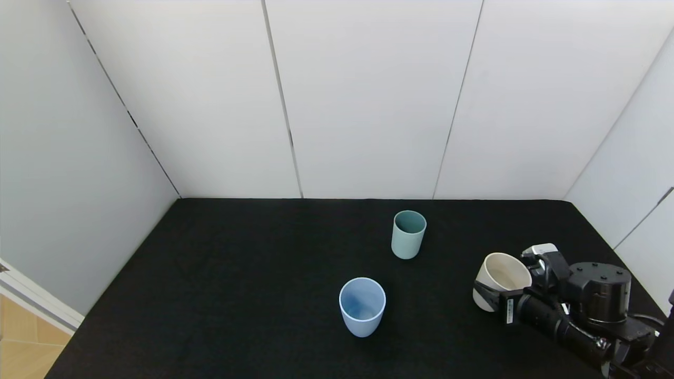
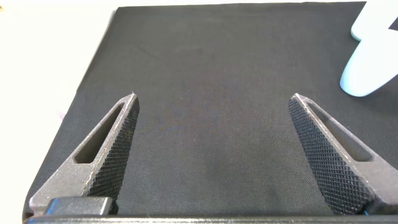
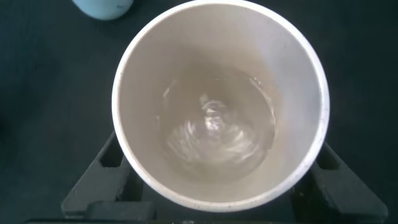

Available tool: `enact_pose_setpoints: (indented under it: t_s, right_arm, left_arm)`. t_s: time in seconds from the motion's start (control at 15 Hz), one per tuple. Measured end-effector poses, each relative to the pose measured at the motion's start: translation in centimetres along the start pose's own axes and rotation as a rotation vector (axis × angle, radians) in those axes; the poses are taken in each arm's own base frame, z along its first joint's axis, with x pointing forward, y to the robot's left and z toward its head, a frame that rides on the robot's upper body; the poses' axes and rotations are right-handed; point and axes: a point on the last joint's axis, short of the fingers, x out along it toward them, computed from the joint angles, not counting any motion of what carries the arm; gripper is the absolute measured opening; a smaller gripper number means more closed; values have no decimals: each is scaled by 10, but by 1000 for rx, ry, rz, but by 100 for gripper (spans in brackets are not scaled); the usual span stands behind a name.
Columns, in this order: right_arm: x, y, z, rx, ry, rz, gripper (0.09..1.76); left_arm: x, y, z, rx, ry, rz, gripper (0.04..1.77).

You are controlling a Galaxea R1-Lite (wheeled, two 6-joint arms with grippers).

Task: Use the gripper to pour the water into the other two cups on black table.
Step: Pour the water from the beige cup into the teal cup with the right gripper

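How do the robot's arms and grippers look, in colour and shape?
The right gripper and its arm are black, with a cylindrical housing, a small white box, a white label and black cables. The left gripper has two dark grey wedge-shaped fingers with knurled faces and slots.

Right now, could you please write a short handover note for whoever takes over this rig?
Right gripper: shut on the cream cup, tilted at the right of the black table, water still inside.
Left gripper: open, empty, raised well above the table.
Light blue cup stands near the middle, teal-green cup behind it; both upright.
Done: cream cup grasped.
Left: pour into both cups; no water visible in them yet.
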Motion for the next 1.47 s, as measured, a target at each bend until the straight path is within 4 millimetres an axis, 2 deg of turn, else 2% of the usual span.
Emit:
enact_pose_setpoints:
  t_s: [0.27, 0.4, 0.93, 1.13, 1.47]
  right_arm:
    - [5, -6, 13, -62, 29, -24, 128]
    - [10, -9, 27, -65, 47, -36, 128]
    - [34, -24, 115, -120, 16, -90, 128]
    - [45, -20, 140, -148, 6, -112, 128]
    - [69, 0, 159, -306, 36, -157, 128]
  left_arm:
    - [0, 0, 0, 0, 0, -1, 172]
    - [0, 0, 0, 0, 0, -2, 172]
    - [0, 0, 0, 0, 0, -2, 172]
    - [0, 0, 0, 0, 0, -2, 172]
    - [0, 0, 0, 0, 0, -2, 172]
